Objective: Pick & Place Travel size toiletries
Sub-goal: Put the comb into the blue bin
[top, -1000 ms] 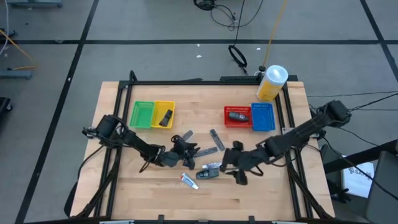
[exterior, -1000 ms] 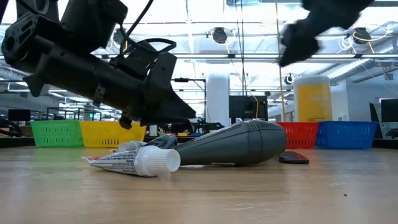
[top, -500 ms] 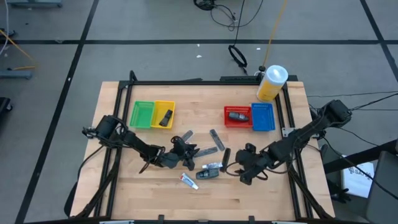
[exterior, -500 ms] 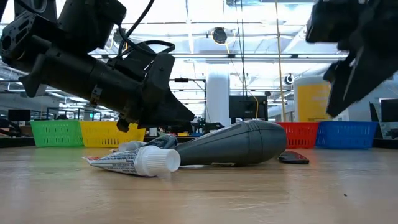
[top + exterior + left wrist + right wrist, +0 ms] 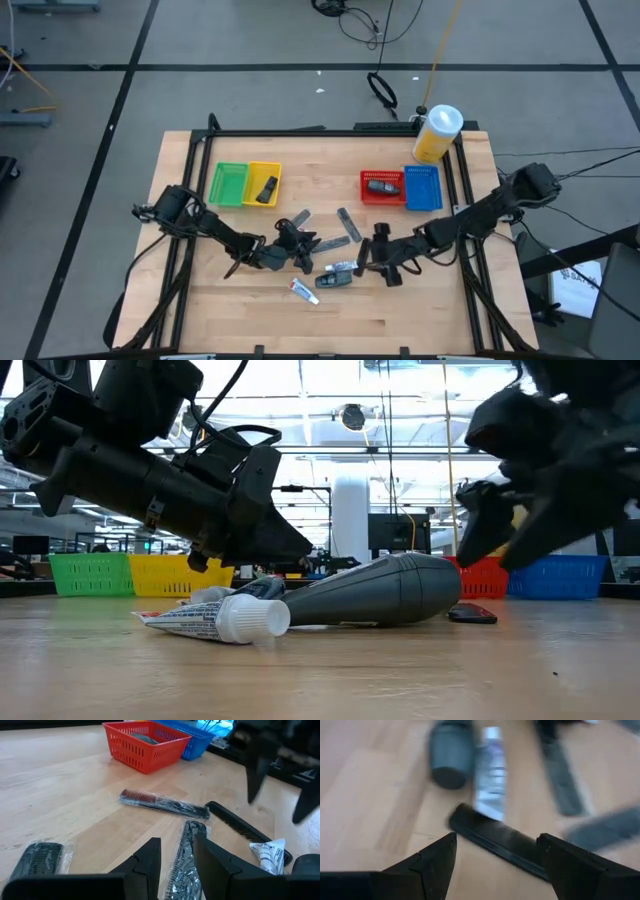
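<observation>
Several toiletries lie mid-table: a white tube (image 5: 305, 291), a dark grey bottle (image 5: 335, 279), a black comb (image 5: 495, 837), a wrapped brush (image 5: 165, 805) and a dark packet (image 5: 40, 857). My left gripper (image 5: 297, 246) stays low over the table, part open and empty, just short of a black-and-silver wrapped packet (image 5: 182, 852). My right gripper (image 5: 375, 260) hovers open just above the black comb, its fingers (image 5: 437, 860) spread wide on either side of the comb's near end, touching nothing. My left gripper holds nothing; the wrapped packet lies beyond and below its two fingers. The fingers come in nearly level from the table's left, slanting a little down. The packet rests on the table.
Green (image 5: 228, 184) and yellow (image 5: 276, 172) baskets stand at the far left, red (image 5: 366, 187) and blue (image 5: 422, 187) ones at the far right. The yellow and red baskets each hold a dark item. A big yellow jar (image 5: 437, 133) stands at the far right corner.
My right gripper has come down from high above the table toward the black comb, rolling about its own line as it sank, and has stayed open. My left gripper and the packet have kept still.
</observation>
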`<state>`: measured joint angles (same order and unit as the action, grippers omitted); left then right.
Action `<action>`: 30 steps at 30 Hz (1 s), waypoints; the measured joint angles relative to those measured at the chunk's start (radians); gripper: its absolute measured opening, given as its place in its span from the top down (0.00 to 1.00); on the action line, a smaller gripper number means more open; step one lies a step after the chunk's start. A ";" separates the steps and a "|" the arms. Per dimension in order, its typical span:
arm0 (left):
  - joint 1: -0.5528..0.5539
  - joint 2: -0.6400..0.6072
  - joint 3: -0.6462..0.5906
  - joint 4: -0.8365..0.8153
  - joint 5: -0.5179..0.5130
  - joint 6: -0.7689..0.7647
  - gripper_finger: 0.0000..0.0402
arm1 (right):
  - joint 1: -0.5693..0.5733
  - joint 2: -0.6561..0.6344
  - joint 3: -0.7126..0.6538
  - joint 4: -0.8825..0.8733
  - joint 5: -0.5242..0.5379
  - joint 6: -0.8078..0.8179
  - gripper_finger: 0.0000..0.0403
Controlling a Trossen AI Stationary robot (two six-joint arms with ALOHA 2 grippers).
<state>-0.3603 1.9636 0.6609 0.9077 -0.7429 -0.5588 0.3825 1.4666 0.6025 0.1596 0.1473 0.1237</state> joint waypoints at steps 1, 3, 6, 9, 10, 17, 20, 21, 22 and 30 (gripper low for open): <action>0.000 0.000 0.000 0.000 0.000 0.000 0.72 | -0.005 0.017 -0.013 0.039 -0.029 -0.027 0.34; 0.000 0.000 0.000 -0.006 0.000 0.000 0.72 | -0.014 0.055 -0.035 0.107 -0.069 -0.066 0.34; 0.000 0.000 0.000 -0.009 0.000 0.000 0.72 | -0.017 0.101 -0.060 0.175 -0.072 -0.118 0.34; 0.000 0.000 0.000 0.000 0.000 0.020 0.72 | -0.016 0.130 -0.073 0.218 -0.078 -0.135 0.34; 0.000 0.000 0.000 0.012 0.001 0.031 0.72 | -0.015 0.138 -0.075 0.224 -0.092 -0.126 0.34; 0.000 0.000 0.106 0.099 0.167 0.184 0.72 | 0.040 0.147 -0.094 0.229 -0.142 0.021 0.34; 0.000 0.001 0.243 -0.027 0.272 0.241 0.72 | 0.089 0.149 -0.094 0.231 -0.116 0.096 0.34; -0.001 0.010 0.295 -0.086 0.291 0.252 0.72 | 0.108 0.149 -0.094 0.234 -0.091 0.127 0.34; -0.004 0.021 0.346 -0.137 0.307 0.262 0.72 | 0.129 0.149 -0.095 0.238 -0.058 0.157 0.34; -0.057 0.156 0.669 -0.491 0.370 0.217 0.72 | 0.300 0.153 -0.098 0.268 0.211 0.414 0.34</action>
<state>-0.4178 2.1192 1.3298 0.4168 -0.3725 -0.3423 0.6822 1.6192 0.5044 0.4273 0.3587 0.5375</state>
